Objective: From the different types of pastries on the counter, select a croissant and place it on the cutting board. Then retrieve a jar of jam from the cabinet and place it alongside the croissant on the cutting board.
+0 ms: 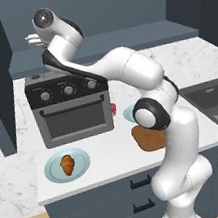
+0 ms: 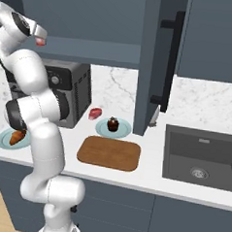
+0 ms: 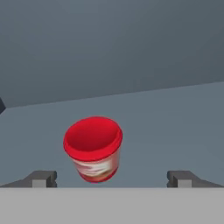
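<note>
The gripper (image 3: pixel 112 178), its jaws standing wide apart, is facing the jar of jam (image 3: pixel 93 148) sitting upright just ahead, left of centre.

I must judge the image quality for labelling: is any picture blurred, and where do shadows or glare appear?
Hand view: the red-lidded jam jar is slightly soft at its edges, evenly lit, no glare. Left base view: the golden-orange croissant is small and soft; the white arm's shading is gentle. Right base view: the brown wooden cutting board is evenly lit, with only a faint shadow.
</note>
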